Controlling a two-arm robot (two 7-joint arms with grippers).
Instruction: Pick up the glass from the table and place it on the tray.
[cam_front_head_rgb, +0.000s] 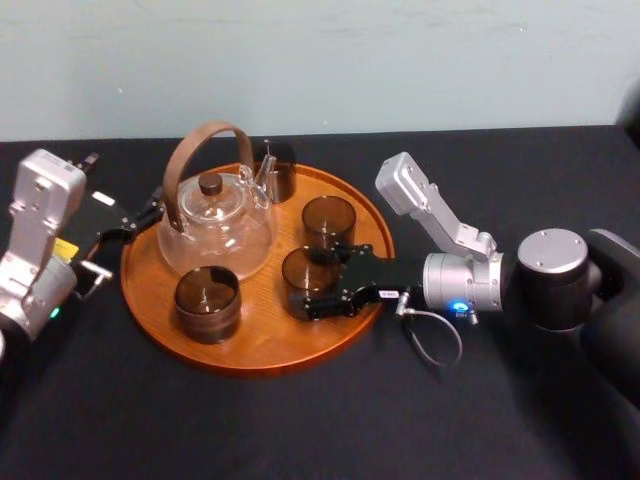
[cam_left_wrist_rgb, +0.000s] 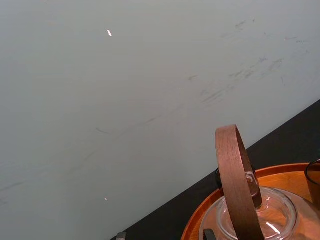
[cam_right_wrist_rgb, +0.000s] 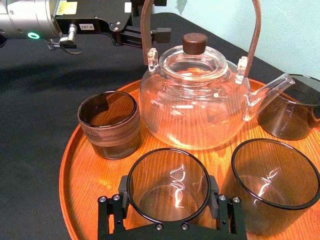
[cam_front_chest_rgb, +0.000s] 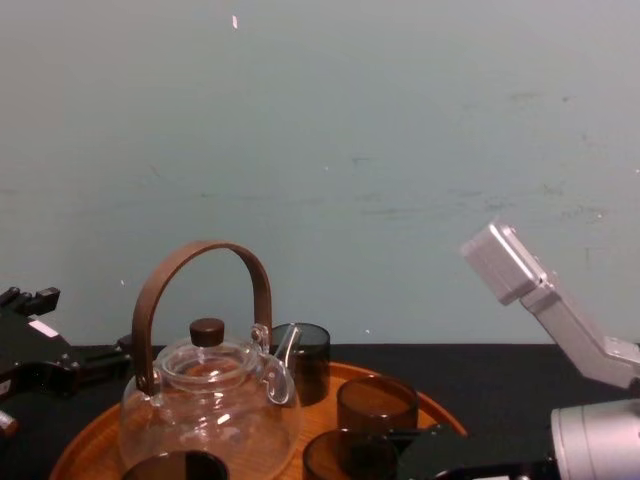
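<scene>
Smoky glass (cam_right_wrist_rgb: 167, 186) upright, mouth up, on tray (cam_right_wrist_rgb: 85, 185), clasped by right gripper (cam_right_wrist_rgb: 168, 190).

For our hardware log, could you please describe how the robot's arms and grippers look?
Both arms are silver with black, white-labelled grippers. Behind the right gripper sit a blue light and a grey cable loop; behind the left gripper, a yellow sticker and green light.

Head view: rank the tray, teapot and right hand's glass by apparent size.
1. tray
2. teapot
3. glass in the right hand
All sit close together, so nearness hardly skews this. The left hand idles beside the tray.
</scene>
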